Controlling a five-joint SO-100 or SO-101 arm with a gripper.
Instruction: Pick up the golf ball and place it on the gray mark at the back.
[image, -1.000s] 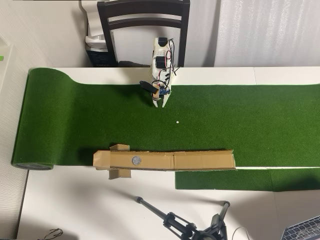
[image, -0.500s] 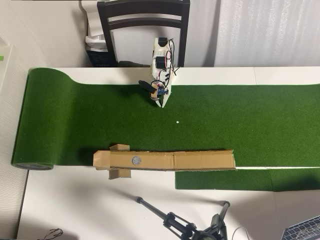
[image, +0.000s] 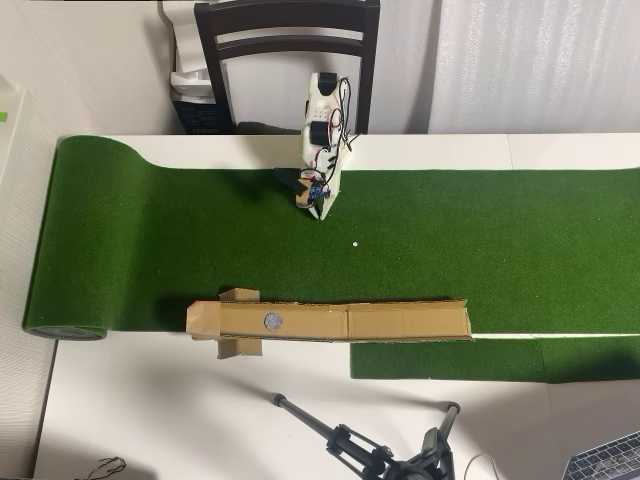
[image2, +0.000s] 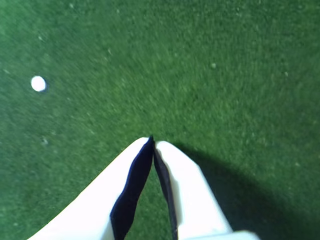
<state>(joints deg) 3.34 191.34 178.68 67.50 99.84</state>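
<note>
Green turf (image: 500, 230) covers the tabletop. Overhead view: I find no golf ball; my claw (image: 318, 208) stands far of the gray mark (image: 271, 321) on the cardboard strip (image: 400, 320). Wrist view: claw (image2: 152, 142) closed, empty; only a white dot (image2: 38, 83) far-left.

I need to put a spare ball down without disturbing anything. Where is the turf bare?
The turf is bare right of the white dot, and left of the arm toward the rolled end. It is tighter between the closed gripper and the cardboard strip with its gray mark.
</note>
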